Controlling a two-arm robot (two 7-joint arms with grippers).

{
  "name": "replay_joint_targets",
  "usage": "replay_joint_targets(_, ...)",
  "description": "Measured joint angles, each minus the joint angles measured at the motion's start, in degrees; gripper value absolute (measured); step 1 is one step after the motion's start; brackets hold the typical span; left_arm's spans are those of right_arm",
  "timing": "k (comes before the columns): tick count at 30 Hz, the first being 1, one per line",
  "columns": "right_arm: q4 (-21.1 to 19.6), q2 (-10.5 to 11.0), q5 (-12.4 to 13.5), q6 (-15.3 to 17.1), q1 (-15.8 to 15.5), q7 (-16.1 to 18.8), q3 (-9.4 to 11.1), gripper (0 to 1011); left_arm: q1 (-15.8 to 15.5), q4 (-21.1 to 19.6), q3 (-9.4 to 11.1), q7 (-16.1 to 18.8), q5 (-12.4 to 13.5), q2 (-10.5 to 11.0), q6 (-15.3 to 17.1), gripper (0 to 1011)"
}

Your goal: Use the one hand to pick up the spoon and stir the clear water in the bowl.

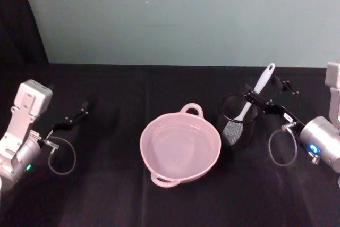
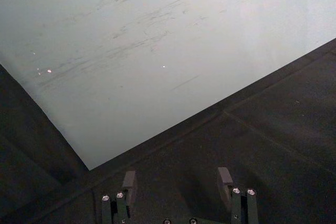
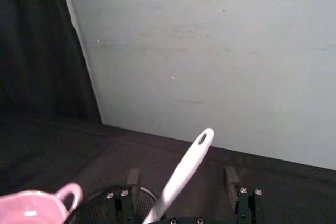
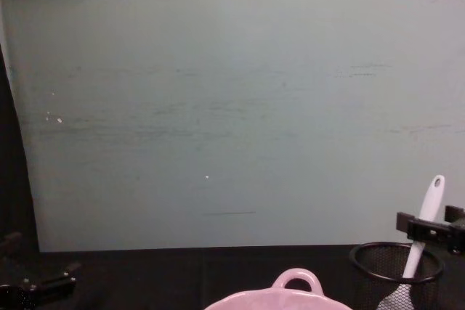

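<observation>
The pale pink bowl [image 1: 192, 110] with clear water sits at the table's middle; its loop handle [image 4: 294, 279] and rim [image 3: 31, 205] show too. To its right stands a black wire-mesh cup [image 1: 234, 128] with the white spoon [image 1: 260, 86] upright in it, handle leaning back and right. My right gripper [image 1: 268, 92] hovers over the cup's rim, open, with the spoon handle [image 3: 184, 174] rising between its two fingers [image 3: 229, 176], apart from both. From the chest, the spoon [image 4: 429, 212] passes the right gripper [image 4: 434, 226]. My left gripper [image 1: 78, 115] rests at the far left, open and empty.
A pale green wall panel [image 1: 180, 14] stands behind the black-clothed table [image 1: 106, 184]. The mesh cup [image 4: 396, 270] is close beside the bowl. The left gripper [image 2: 177, 178] points at bare cloth and wall.
</observation>
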Motion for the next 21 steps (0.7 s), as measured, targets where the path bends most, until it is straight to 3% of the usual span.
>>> replay_joint_targets(6,-6.68,1.82,-6.11,-0.40,-4.19,-5.40,-0.04,1003,0.00,0.00,0.00,0.00,0.00,0.00,0.00,1005)
replay_joint_targets(10,-12.86,3.29,-11.34,-0.93,-8.64,-10.28,0.26,1002,0.00,0.00,0.00,0.00,0.00,0.00,0.00,1005)
replay_joint_targets(16,-18.22,4.24,-15.12,-2.13,-14.21,-14.85,2.20,1002,0.00,0.00,0.00,0.00,0.00,0.00,0.00,1005)
replay_joint_targets(21,-19.77,4.11,-16.12,-3.85,-17.64,-17.24,4.63,1003,0.00,0.00,0.00,0.00,0.00,0.00,0.00,1005)
